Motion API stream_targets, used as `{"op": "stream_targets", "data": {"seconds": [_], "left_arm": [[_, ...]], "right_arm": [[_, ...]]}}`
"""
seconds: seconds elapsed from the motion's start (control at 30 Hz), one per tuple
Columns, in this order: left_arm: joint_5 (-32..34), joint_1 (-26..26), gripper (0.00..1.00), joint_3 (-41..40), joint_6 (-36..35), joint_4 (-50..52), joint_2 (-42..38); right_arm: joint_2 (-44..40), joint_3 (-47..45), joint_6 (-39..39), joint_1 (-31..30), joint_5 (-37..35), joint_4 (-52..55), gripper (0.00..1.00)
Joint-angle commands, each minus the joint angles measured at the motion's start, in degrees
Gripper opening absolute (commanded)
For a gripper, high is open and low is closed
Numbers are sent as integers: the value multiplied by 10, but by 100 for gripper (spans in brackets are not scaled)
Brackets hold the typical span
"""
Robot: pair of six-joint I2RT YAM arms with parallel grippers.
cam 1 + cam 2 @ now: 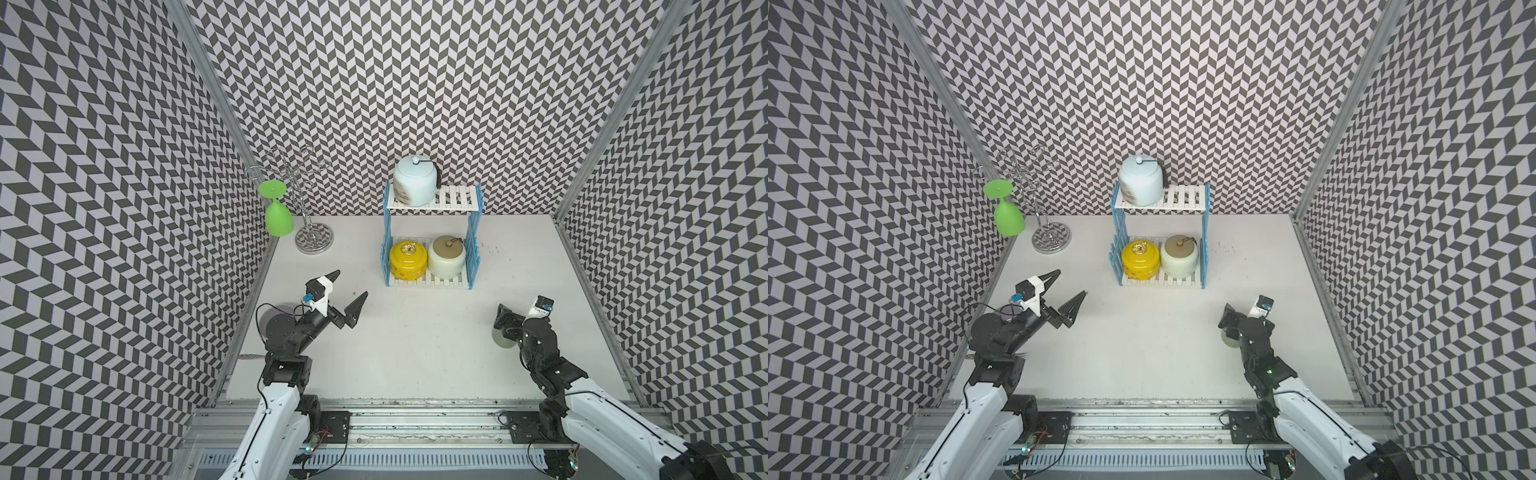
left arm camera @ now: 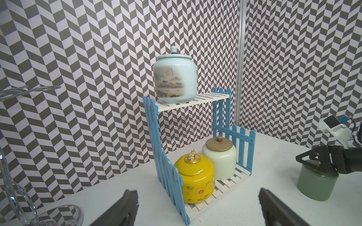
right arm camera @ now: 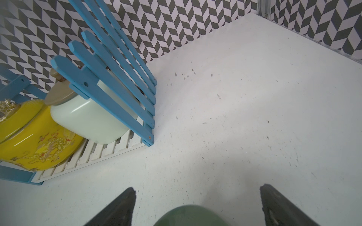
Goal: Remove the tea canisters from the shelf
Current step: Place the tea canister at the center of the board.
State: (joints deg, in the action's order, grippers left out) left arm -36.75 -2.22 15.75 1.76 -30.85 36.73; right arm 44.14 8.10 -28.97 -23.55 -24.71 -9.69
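Observation:
The shelf (image 1: 473,232) (image 2: 242,148) (image 3: 109,82) stands at the back of the table. A pale blue tea canister (image 1: 415,185) (image 2: 175,78) sits on its top tier. On the bottom tier a yellow canister (image 1: 408,261) (image 2: 195,176) (image 3: 37,140) and a cream one with a tan lid (image 1: 446,259) (image 2: 220,158) (image 3: 88,119) stand side by side. The small sage green canister (image 1: 500,341) (image 1: 1227,338) (image 2: 315,183) (image 3: 192,216) rests on the table at the right. My right gripper (image 1: 513,328) (image 3: 196,188) is open, its fingers just above and either side of the lid, apart from it. My left gripper (image 1: 351,283) (image 1: 1072,282) (image 2: 195,195) is open and empty, left of the shelf's front.
A chrome wire stand (image 1: 309,208) at the back left holds an upside-down green goblet (image 1: 277,218). A greyish round object (image 1: 276,309) is partly hidden behind my left arm. Patterned walls close three sides; a metal rail (image 1: 415,409) runs along the front.

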Motion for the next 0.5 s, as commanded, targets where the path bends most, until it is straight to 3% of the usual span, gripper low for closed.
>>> {"op": "stream_targets", "data": {"seconds": [0.0, 0.17, 0.47], "left_arm": [[-3, 2, 100, 4, 1, -1, -5], [-1, 3, 100, 23, 7, 22, -3], [70, -20, 100, 92, -68, 134, 22]], "right_arm": [[-8, 10, 7, -3, 0, -31, 100], [-22, 13, 17, -2, 8, -31, 100], [-82, 62, 95, -2, 31, -24, 99]]}}
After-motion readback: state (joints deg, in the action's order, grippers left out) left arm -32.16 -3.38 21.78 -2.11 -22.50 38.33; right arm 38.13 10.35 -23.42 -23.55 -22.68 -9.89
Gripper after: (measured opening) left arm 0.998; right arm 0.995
